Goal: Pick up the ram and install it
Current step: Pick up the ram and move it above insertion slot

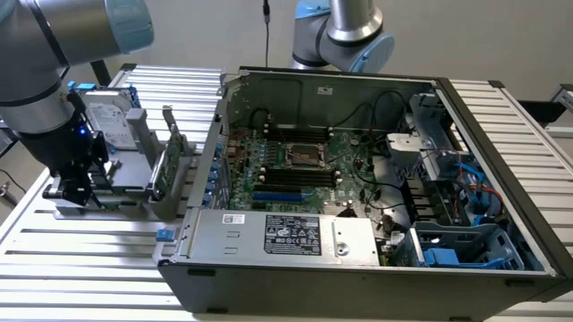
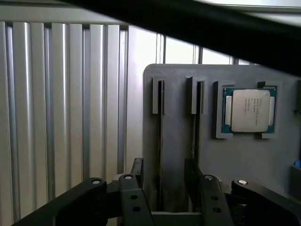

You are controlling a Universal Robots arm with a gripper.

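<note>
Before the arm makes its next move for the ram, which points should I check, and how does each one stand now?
1. The gripper is above the gray holder: ok.
2. The fingers stand apart, with one narrow holder slot between them: ok.
3. The ram is seated in that slot: cannot tell; only a thin dark line shows there.
4. The processor chip sits in its own pocket, apart from the fingers: ok.
5. The computer case is open and its board is exposed: ok.
6. The long black motherboard slots are free: they look empty, ok.
</note>
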